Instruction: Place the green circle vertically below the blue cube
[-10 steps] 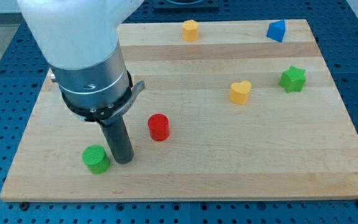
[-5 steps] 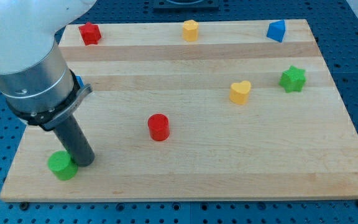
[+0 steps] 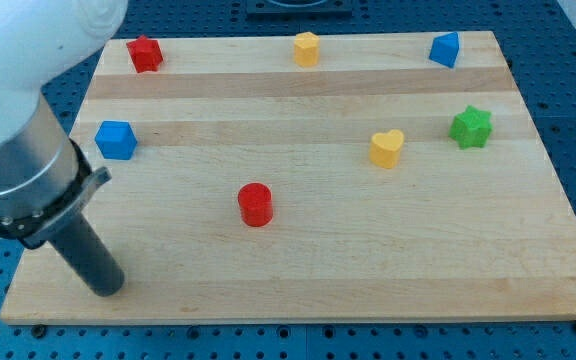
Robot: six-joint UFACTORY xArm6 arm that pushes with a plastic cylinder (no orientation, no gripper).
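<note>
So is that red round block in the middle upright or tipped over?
Upright: the red cylinder shows its flat round face on top, standing on the wooden board. My tip is apart, toward the view's lower left.

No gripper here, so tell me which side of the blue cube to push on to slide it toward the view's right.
Press the middle of the blue cube's flat left face, coming from the view's left. Centred contact should keep it from turning. Little board lies left of it, so the approach is tight. My tip sits well below the cube, not touching it.
</note>
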